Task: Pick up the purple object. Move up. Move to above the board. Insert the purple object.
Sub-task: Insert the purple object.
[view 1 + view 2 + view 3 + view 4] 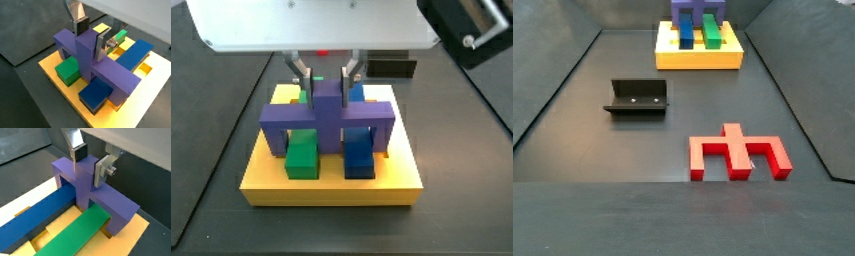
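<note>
- Purple piece (326, 117) sits on the yellow board (331, 183), straddling the green bar (302, 152) and the blue bar (358, 153); its legs reach down to the board on either side.
- Both wrist views show its raised central ridge (85, 47) running between the gripper's fingers.
- Gripper (91, 36) is right over the piece, one silver finger (78, 149) on each flank of the ridge.
- Finger plates lie against or just beside the ridge; I cannot tell whether the jaws clamp it or stand slightly off.
- In a side view, the gripper (329, 75) hangs beneath a pale wrist housing (311, 23).
- Green and blue bars lie side by side in the board's slots (73, 235).
- In a side view, the board (700, 55) stands at the far end of the dark floor; the fixture (637, 97) stands nearer, and a red notched block (738, 153) lies nearest, well apart from the board.
</note>
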